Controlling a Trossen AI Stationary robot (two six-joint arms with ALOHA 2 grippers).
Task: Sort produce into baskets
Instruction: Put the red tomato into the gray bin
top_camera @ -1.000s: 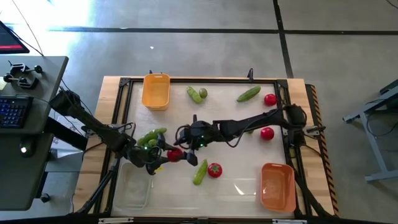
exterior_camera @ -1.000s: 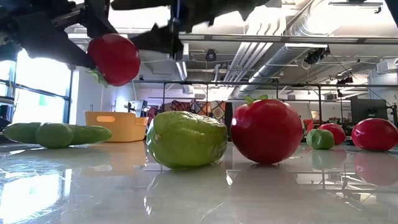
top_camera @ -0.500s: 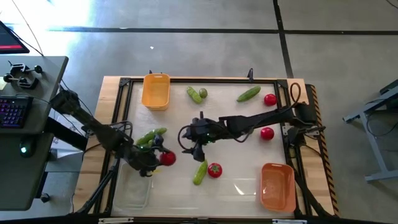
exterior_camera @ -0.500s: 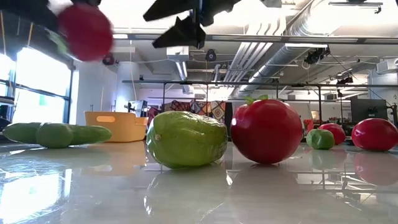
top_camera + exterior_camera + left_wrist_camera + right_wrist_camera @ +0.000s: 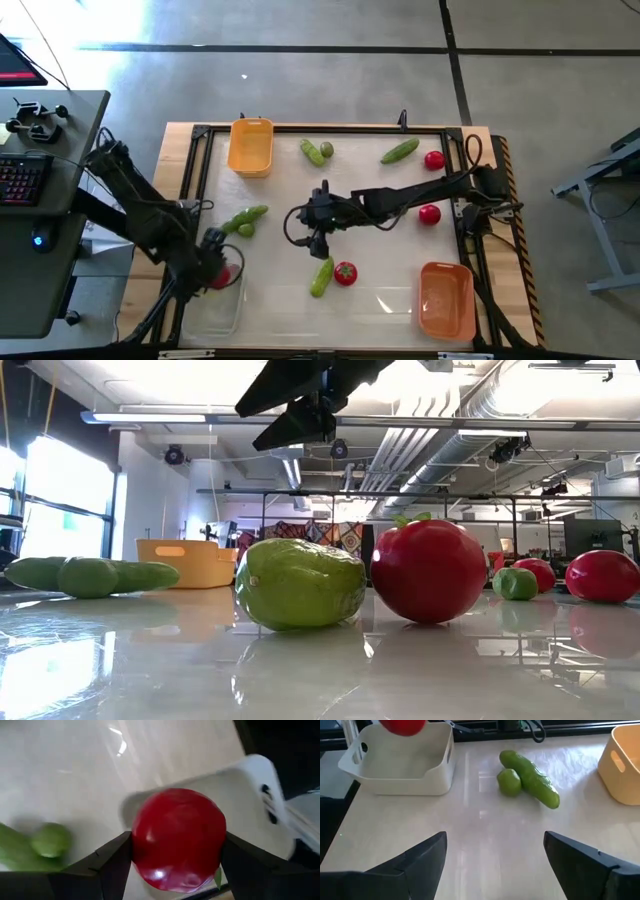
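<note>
My left gripper (image 5: pixel 221 272) is shut on a red tomato (image 5: pixel 177 840) above the far rim of the clear bin (image 5: pixel 208 308) at the table's near left. The bin also shows in the left wrist view (image 5: pixel 250 795). My right gripper (image 5: pixel 318 238) hangs open and empty over the table's middle, above a green cucumber (image 5: pixel 322 277) and a tomato (image 5: pixel 345 272) that lie on the table. The yellow-orange bin (image 5: pixel 250 147) stands at the far left, the darker orange bin (image 5: pixel 446 300) at the near right. My left gripper pinches the tomato's two opposite sides (image 5: pixel 137 845) between its two fingers, around its widest part. The tomato is lifted clear, above the clear bin's rim. Its green leaf (image 5: pixel 218 877) points away from the wrist.
A cucumber with a lime lies left of centre. Another cucumber and lime (image 5: pixel 318 152), a cucumber (image 5: pixel 400 151) and two tomatoes (image 5: pixel 434 160) (image 5: pixel 429 213) lie at the far and right side. A raised frame (image 5: pixel 196 180) edges the table.
My left gripper has carried the tomato from the table's middle toward the near left, up to the clear bin. My right gripper has drawn back from the tomato a little toward the far edge and now holds still.
</note>
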